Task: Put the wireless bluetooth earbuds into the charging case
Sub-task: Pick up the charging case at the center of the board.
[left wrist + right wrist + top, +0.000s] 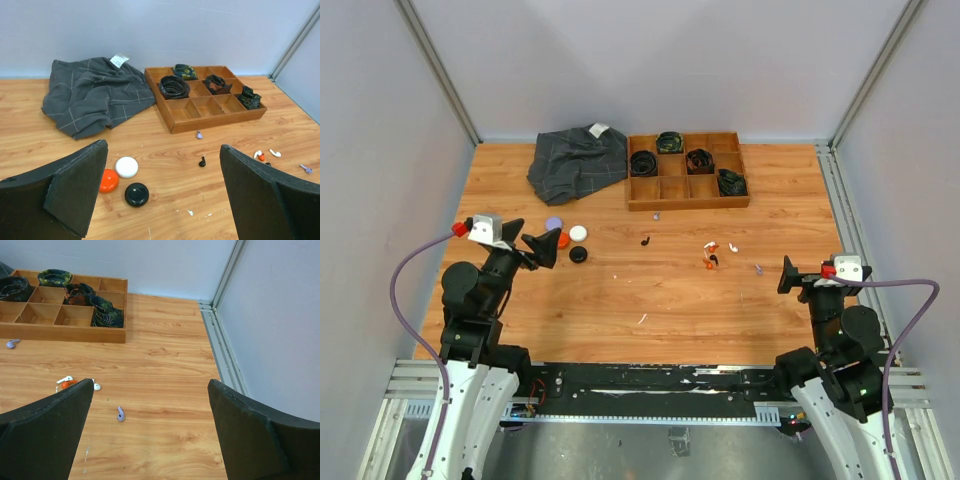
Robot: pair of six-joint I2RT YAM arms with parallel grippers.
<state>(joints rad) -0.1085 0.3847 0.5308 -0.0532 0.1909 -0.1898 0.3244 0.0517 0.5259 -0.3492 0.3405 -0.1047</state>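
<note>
Fingers [75, 190] of the left gripper [160, 195] spread wide, with nothing between them. Likewise at the right gripper [150, 435]: fingers [260, 435] well apart, holding nothing. Both poised above the wooden table [620, 300].

Just ahead of the left fingers, in the gap between them, three round cases close together: white case [126, 167], black case [136, 194] nearest, orange case [108, 180] partly hidden behind the left-hand finger. From above, a purple case [554, 223] just beyond the same fingertips.

Farther ahead of the left fingers, a black earbud [202, 161]. Beyond it, a purple earbud [199, 134] just short of the wooden tray [220, 120]. Off toward the right-hand finger, a loose cluster: white earbuds [275, 152] and an orange earbud [261, 157].

Ahead of the right fingers, nearer the left-hand one, a second purple earbud [120, 413] alone on the wood, with the white and orange cluster just past that finger's tip.

All earbuds loose on the table, well apart from the cases.

Coiled belts [174, 87] in four of the tray's compartments. Crumpled grey cloth [95, 95] far ahead of the left-hand finger, beside the tray.
</note>
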